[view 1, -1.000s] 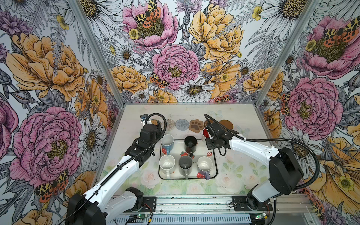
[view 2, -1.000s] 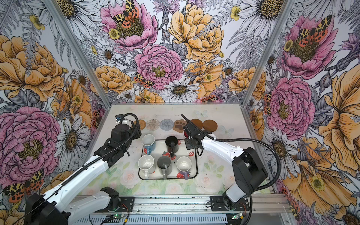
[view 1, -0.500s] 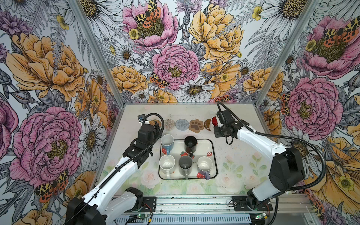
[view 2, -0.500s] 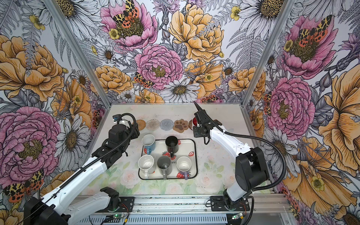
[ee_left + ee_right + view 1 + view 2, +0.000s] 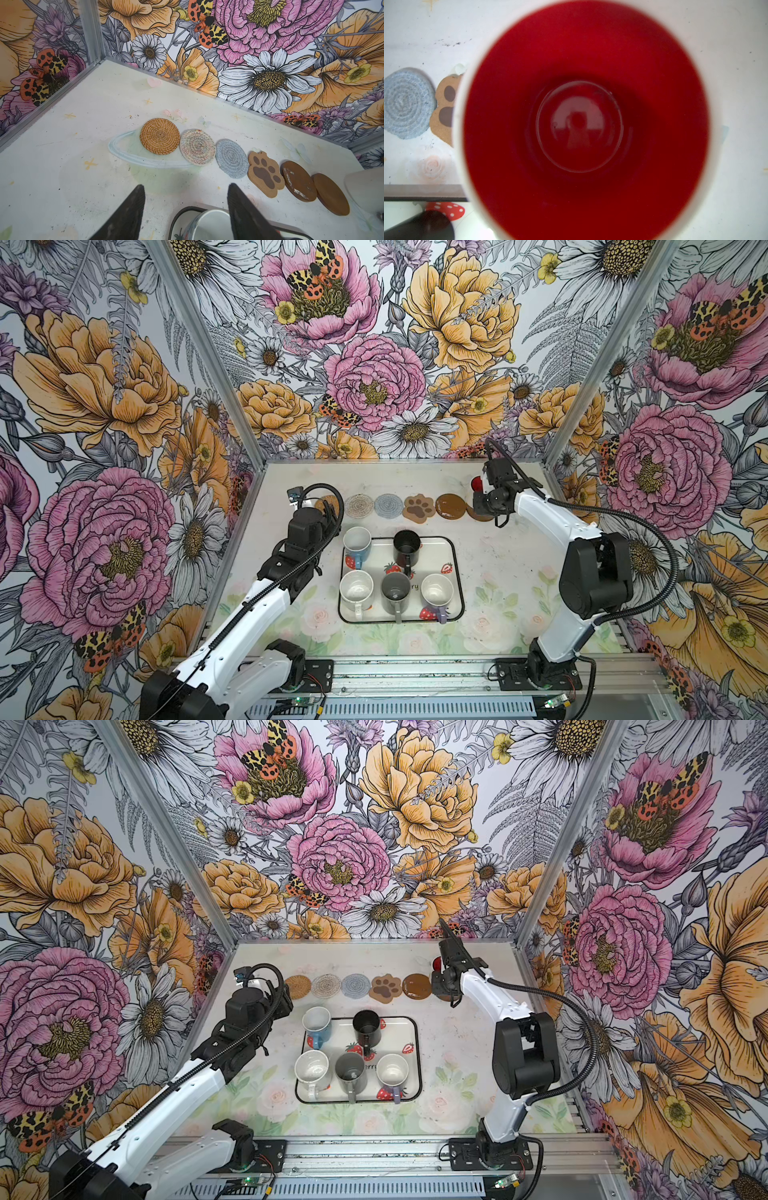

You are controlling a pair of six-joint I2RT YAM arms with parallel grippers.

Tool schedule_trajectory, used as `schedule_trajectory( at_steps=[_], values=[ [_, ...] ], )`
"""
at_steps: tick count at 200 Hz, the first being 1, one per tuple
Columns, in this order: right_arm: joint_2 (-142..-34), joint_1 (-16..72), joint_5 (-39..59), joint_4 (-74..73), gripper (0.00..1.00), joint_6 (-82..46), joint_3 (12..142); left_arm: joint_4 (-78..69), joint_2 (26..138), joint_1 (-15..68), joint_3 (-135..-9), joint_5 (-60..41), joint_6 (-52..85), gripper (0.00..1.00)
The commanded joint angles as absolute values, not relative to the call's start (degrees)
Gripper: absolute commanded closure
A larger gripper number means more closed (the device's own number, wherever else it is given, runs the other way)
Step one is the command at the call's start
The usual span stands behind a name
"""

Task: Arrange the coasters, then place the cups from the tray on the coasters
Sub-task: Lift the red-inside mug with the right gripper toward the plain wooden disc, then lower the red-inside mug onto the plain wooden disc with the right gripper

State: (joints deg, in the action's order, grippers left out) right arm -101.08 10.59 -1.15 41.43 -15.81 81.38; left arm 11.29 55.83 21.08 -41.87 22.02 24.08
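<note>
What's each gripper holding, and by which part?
Right gripper holds the red-interior mug; the grip spot is hidden, so the part can't be told. Left gripper is open and empty.

Single readable text: small dark lowercase lettering (image 5: 369, 1066), printed on white floor of tray (image 5: 397, 1031). Reads "erry" in a top view, between grey mug (image 5: 351, 1073) and lavender mug (image 5: 392, 1071). Start of word hidden behind grey mug rim. Cut down to "ry" in a top view, same lettering (image 5: 415, 587), close against grey mug (image 5: 395, 593). Not readable in either wrist view.
</note>
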Motion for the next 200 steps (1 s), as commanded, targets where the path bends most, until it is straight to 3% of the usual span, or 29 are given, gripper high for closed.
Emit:
schedule_trajectory(
  at_steps=[1,200],
  values=[
    [-102.39,9.45,0.06,38.84,1.0,-15.06,86.13,10.62,54.88,20.48,-41.2,20.74,24.88,0.35],
    [-111.5,5.19,1.92,41.13,1.0,-13.37,91.72,10.02,57.57,19.99,-41.92,19.6,25.31,0.35]
  ],
)
